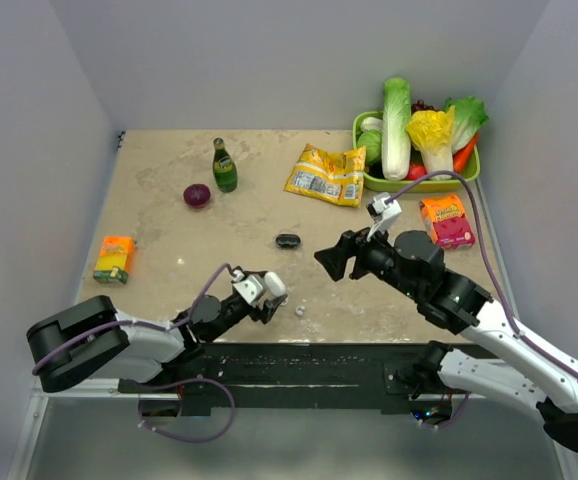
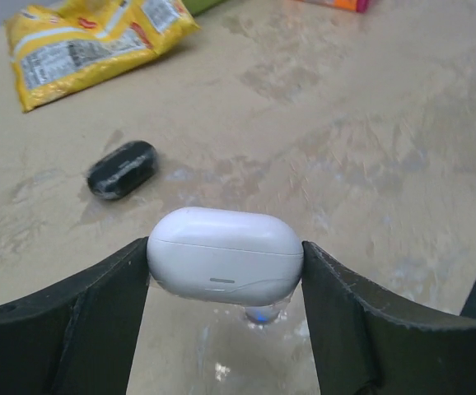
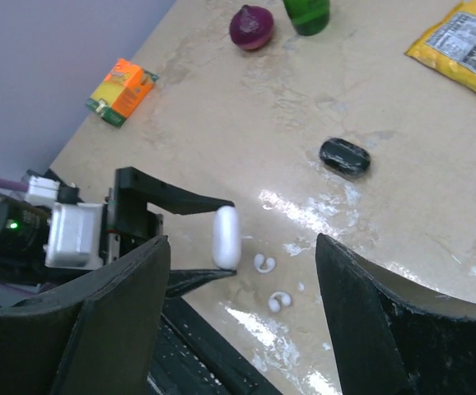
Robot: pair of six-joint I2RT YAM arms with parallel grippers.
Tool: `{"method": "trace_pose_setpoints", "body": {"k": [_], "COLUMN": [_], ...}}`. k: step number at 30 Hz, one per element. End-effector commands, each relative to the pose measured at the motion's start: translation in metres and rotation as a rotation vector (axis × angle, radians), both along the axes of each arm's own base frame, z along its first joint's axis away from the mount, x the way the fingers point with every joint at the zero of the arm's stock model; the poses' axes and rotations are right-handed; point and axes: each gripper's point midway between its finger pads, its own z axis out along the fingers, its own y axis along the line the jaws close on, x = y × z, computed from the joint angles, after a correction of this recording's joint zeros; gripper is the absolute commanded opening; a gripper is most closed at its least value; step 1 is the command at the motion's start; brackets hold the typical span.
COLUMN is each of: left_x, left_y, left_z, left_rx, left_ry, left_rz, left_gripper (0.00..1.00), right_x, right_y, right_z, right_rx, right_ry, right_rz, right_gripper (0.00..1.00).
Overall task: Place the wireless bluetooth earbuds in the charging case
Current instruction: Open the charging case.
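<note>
The charging case (image 2: pixel 224 251) is pinched end to end between the fingers (image 2: pixel 98 321) of the left gripper (image 1: pixel 267 290); its lid is shut and its long side is kept level; it is held clear of the table (image 2: pixel 370 132). The two earbuds (image 3: pixel 264 263) are seen loose on the table just beside the case, on the side toward the right arm; they lie near each other, outside the case, and are touched by no finger. The right gripper (image 3: pixel 242 241) is held above the table with fingers (image 3: pixel 131 321) spread wide and nothing between them; it is pointed toward the case and earbuds, apart from both. Farther out, a black oval object (image 1: pixel 287 240) is seen mid-table; a yellow snack bag (image 1: pixel 326 173) lies beyond it; a green bottle (image 1: pixel 224 166) stands upright at far left with a red onion (image 1: pixel 197 195) just beside it; an orange box (image 1: pixel 115 258) is placed near the left edge. A green tray (image 1: pixel 419 185) filled with vegetables sits in the far right corner; a pink-orange box (image 1: pixel 446 220) lies just in front of it.
</note>
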Motion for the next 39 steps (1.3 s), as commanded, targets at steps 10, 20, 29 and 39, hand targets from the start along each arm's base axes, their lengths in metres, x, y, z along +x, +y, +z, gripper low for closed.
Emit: {"method": "trace_pose_setpoints", "body": {"k": [10, 20, 29, 39], "left_x": [-0.069, -0.065, -0.062, -0.062], "left_y": [-0.011, -0.014, -0.023, -0.024], "left_z": [0.176, 0.185, 0.183, 0.180], "left_rx": [-0.450, -0.437, -0.404, -0.384], "left_ry": [-0.626, -0.645, -0.643, -0.644], "left_rz": [-0.332, -0.318, -0.315, -0.298], "left_gripper": [0.00, 0.00, 0.00, 0.00], "right_x": [-0.024, -0.028, -0.027, -0.034], "right_y": [0.043, 0.055, 0.067, 0.077], "right_z": [-0.015, -0.050, -0.067, -0.088], "right_rx": [-0.063, -0.097, -0.087, -0.075], "right_ry": [0.078, 0.153, 0.189, 0.269], "right_rz": [0.287, 0.344, 0.374, 0.422], "right_gripper": [0.75, 0.72, 0.69, 0.69]}}
